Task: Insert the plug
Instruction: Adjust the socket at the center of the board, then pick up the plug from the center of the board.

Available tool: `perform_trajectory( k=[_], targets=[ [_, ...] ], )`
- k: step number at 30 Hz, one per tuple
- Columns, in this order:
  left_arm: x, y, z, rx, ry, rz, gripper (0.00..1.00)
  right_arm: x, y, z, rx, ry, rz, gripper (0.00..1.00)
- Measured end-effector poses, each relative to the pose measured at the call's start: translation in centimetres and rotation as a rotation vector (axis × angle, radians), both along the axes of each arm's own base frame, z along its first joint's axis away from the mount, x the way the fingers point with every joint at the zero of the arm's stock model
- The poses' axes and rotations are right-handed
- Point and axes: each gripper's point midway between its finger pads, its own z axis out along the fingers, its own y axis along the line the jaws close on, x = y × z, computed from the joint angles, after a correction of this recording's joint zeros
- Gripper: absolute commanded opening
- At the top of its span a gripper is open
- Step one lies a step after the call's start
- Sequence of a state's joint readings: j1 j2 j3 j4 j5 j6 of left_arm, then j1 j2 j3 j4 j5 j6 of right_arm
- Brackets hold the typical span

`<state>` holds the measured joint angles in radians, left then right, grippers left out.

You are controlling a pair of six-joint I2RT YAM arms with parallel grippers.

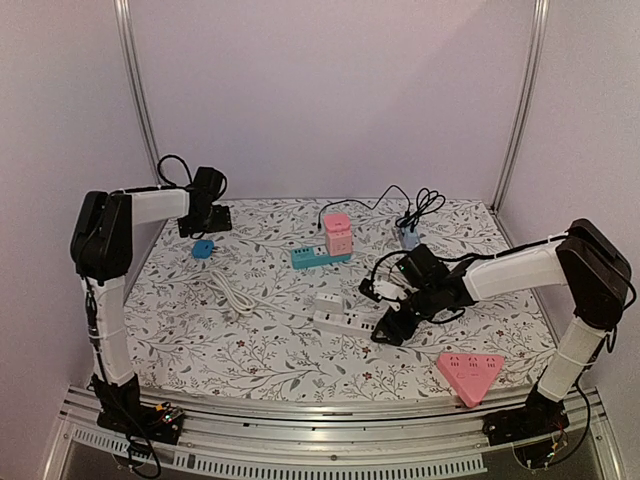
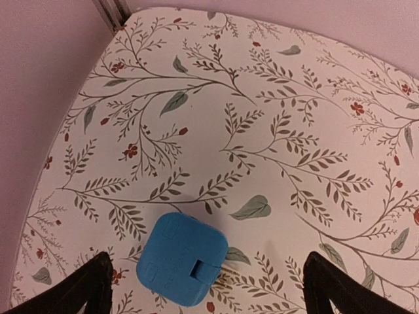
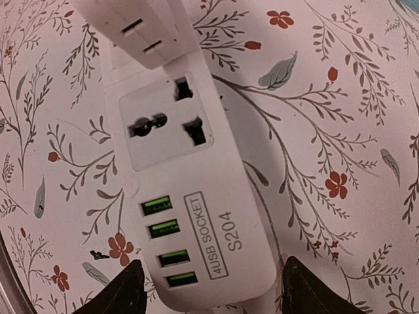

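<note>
The white power strip (image 1: pixel 345 321) lies in the middle of the tabletop (image 1: pixel 260 350), and the right hand (image 3: pixel 211 265) is right at its end. The strip's long side runs straight away from that hand, so the big socket (image 3: pixel 167 121) sits just ahead, past the green USB holes (image 3: pixel 163 242). The two fingers (image 3: pixel 118 291) stand apart, one on each side of the strip, but I cannot tell if they squeeze it. I see no plug in this hand. The left hand (image 2: pixel 209 258) is far off in the back corner, spread wide over a blue cube (image 2: pixel 180 258), not touching it. Only the top view shows both arms. Only the right wrist view shows the socket holes up close.
</note>
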<state>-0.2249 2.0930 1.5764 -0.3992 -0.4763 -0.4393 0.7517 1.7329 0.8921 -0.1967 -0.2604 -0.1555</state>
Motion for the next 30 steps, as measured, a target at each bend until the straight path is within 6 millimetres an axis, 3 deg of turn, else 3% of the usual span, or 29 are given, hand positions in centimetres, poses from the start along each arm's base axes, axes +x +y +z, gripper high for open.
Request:
perform_trajectory(
  k=[6, 13, 20, 30],
  targets=[
    [0.8, 1.1, -4.6, -0.037, 0.107, 0.027, 0.99, -0.2, -0.6, -0.2, -0.023, 0.016, -0.027, 0.72],
    [1.1, 2.7, -7.3, -0.083, 0.171, 0.090, 0.99, -0.4, -0.9, -0.1, -0.032, 0.021, -0.031, 0.74],
    [0.7, 2.4, -8.0, -0.118, 0.203, 0.087, 0.99, -0.6, -1.3, -0.4, -0.055, 0.030, -0.037, 0.74],
    [0.8, 1.4, -8.3, -0.172, 0.215, 0.041, 0.88, -0.7, -1.7, -0.3, -0.070, 0.032, -0.042, 0.74]
  ],
)
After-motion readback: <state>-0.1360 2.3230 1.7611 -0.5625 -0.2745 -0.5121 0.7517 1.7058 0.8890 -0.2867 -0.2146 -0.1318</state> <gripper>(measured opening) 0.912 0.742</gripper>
